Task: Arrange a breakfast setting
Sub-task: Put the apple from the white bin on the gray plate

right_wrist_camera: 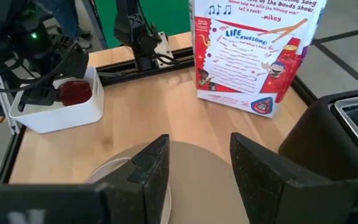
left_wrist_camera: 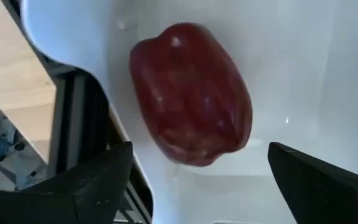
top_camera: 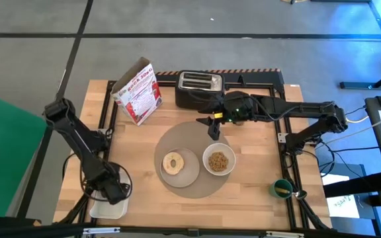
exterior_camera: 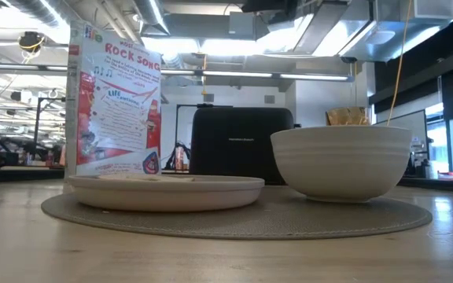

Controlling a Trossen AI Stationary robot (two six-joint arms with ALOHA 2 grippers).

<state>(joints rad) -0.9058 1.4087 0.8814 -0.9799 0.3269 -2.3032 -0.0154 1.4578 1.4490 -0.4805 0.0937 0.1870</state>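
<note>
A round grey placemat [top_camera: 194, 188] lies mid-table. On it stand a small white plate [top_camera: 189, 170] bearing a tan bagel-like ring [top_camera: 172, 162] and a white bowl [top_camera: 218, 160] filled with brown cereal. A small red bell pepper [left_wrist_camera: 191, 93] lies in a white bin [top_camera: 104, 210] at the table's near left corner. My left gripper [left_wrist_camera: 197, 168] is open just above the bell pepper, one finger on each side of it. My right gripper [right_wrist_camera: 201, 155] is open and empty above the placemat's far edge, in front of the toaster. The metal spoon stands in the green cup.
A red and white cereal box [top_camera: 137, 92] stands at the far left. A black toaster [top_camera: 199, 89] stands at the far middle. A green cup [top_camera: 282, 189] sits at the near right edge. Bare wood lies left and right of the placemat.
</note>
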